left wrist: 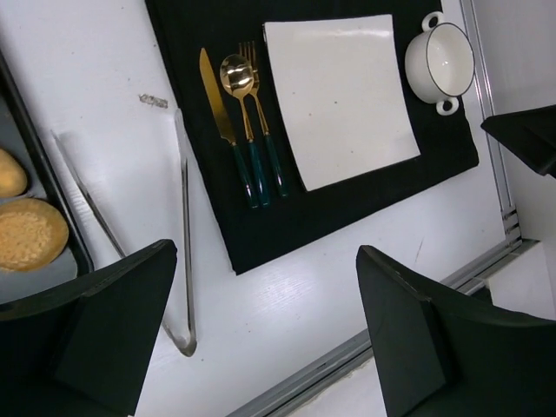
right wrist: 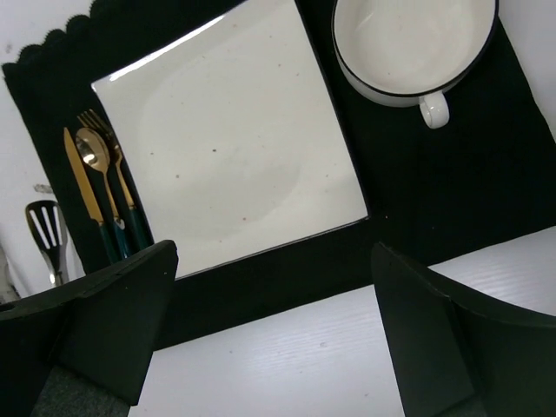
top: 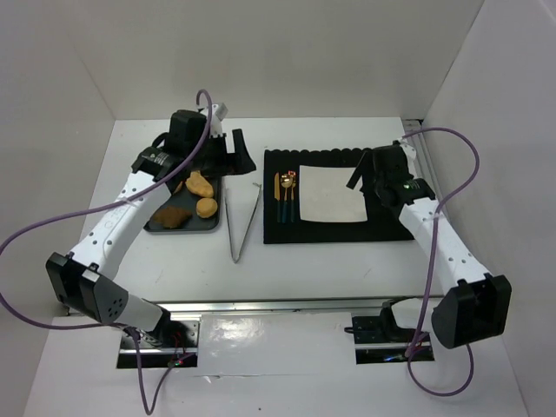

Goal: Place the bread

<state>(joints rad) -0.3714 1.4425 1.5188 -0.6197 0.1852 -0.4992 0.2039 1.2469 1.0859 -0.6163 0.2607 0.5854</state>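
Observation:
At least four pieces of bread lie on a dark tray [top: 211, 227] at the left: an oval roll [top: 200, 183], a round bun [top: 207, 207], a darker piece [top: 174, 215] and one partly hidden. The left wrist view shows the bun [left wrist: 26, 233] and the edge of a roll [left wrist: 7, 174]. My left gripper [top: 223, 153] is open and empty, above the tray's far right corner; in its own view [left wrist: 269, 334] it hangs over bare table. My right gripper [top: 363, 172] is open and empty over the right part of the black placemat [top: 278, 228]. A white square plate [top: 330, 193] lies on the mat.
Metal tongs [top: 243, 221] lie between tray and mat; they also show in the left wrist view [left wrist: 184, 252]. Gold cutlery [top: 287, 195] lies left of the plate. A white two-handled bowl [right wrist: 408, 43] stands right of the plate [right wrist: 234, 148]. White walls enclose the table.

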